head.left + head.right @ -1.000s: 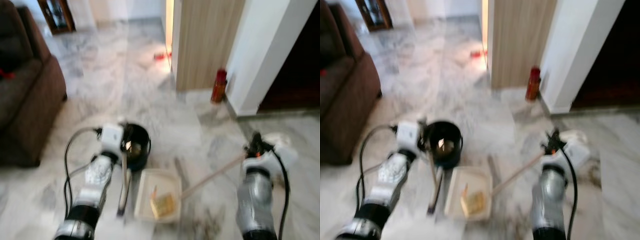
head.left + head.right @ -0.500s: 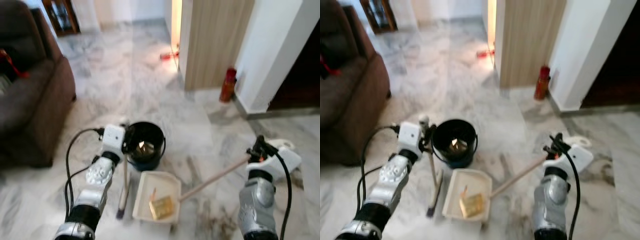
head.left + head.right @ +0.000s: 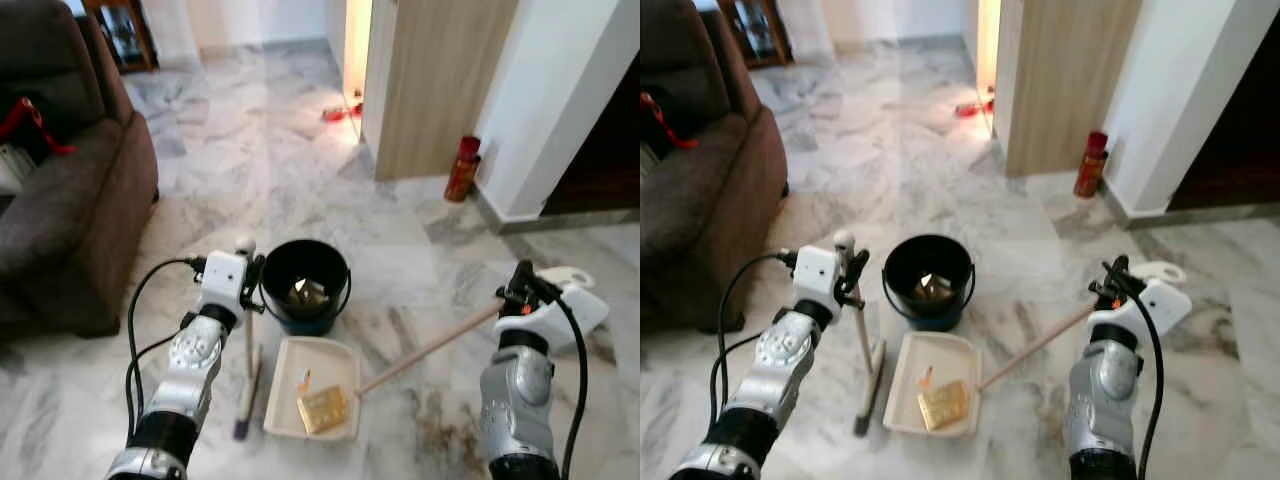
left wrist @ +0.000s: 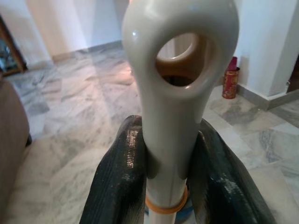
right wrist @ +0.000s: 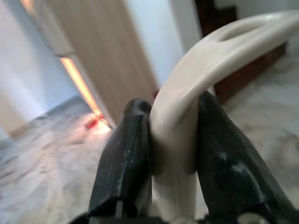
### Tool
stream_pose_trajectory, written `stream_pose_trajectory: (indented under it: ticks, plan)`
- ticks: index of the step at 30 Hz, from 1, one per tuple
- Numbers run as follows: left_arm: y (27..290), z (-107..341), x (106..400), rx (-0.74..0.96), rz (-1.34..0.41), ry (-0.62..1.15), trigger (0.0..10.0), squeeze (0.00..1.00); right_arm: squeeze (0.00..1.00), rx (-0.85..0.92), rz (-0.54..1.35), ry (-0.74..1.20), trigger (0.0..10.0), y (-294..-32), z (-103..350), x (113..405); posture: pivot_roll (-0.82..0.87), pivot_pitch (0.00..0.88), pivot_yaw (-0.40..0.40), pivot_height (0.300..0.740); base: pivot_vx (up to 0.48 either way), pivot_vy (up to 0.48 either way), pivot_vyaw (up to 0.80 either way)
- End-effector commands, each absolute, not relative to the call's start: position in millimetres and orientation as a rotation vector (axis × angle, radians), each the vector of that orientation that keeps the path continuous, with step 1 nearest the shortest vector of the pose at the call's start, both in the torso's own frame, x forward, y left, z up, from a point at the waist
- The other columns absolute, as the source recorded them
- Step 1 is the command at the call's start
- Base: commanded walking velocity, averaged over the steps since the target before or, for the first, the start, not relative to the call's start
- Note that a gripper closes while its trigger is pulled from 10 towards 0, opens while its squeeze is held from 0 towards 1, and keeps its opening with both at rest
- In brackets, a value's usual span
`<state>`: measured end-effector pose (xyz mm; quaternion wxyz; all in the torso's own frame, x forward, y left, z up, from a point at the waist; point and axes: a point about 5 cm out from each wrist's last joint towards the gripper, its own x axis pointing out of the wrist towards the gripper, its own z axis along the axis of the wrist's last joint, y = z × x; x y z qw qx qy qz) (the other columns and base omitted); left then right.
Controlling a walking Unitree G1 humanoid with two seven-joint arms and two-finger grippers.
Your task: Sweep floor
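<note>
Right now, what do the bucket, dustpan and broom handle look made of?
Bucket: probably plastic, black, smooth and slightly glossy.
Dustpan: likely cream plastic, moulded tray with a raised rim; its long handle looks like smooth cream plastic.
Broom handle, clamped in the left end effector: glossy off-white plastic, moulded hanging hole.

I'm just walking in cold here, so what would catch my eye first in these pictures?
The cream dustpan on the marble floor, holding a yellow scrap, its long handle clamped in the right gripper. Just beyond it stands a black bucket, and the left gripper holds an upright broom beside it.
</note>
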<state>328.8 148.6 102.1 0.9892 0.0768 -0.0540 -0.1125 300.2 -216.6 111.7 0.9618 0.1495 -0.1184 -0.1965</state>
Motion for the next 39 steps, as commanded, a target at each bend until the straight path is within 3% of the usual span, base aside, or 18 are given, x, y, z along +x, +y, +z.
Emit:
stream_pose_trajectory:
  ticks: [1, 15, 21, 32, 39]
  plan:
    - [149, 115, 331, 0.178, -0.222, -0.171, 10.0, 0.0, 0.0, 0.31, -0.376, -0.346, 10.0, -215, 139, 305, 0.1, 0.019, 0.007, 0.74, 0.0, 0.0, 0.0]
    - [147, 117, 331, 0.162, -0.222, -0.19, 10.0, 0.0, 0.0, 0.348, -0.309, -0.548, 10.0, -206, 206, 312, 0.1, 0.013, 0.005, 0.74, 0.0, 0.0, 0.0]
    - [150, 119, 332, 0.183, -0.194, -0.203, 10.0, 0.0, 0.0, 0.365, -0.247, -0.604, 10.0, -191, 230, 312, 0.11, 0.016, 0.0, 0.74, 0.0, 0.0, 0.0]
    - [155, 120, 334, 0.185, -0.159, -0.195, 10.0, 0.0, 0.0, 0.346, -0.231, -0.589, 10.0, -188, 233, 311, 0.11, 0.025, -0.003, 0.74, 0.0, 0.0, 0.19]
    - [154, 120, 334, 0.183, -0.157, -0.196, 10.0, 0.0, 0.0, 0.353, -0.228, -0.57, 10.0, -188, 231, 312, 0.1, 0.029, -0.004, 0.74, 0.279, 0.0, 0.34]
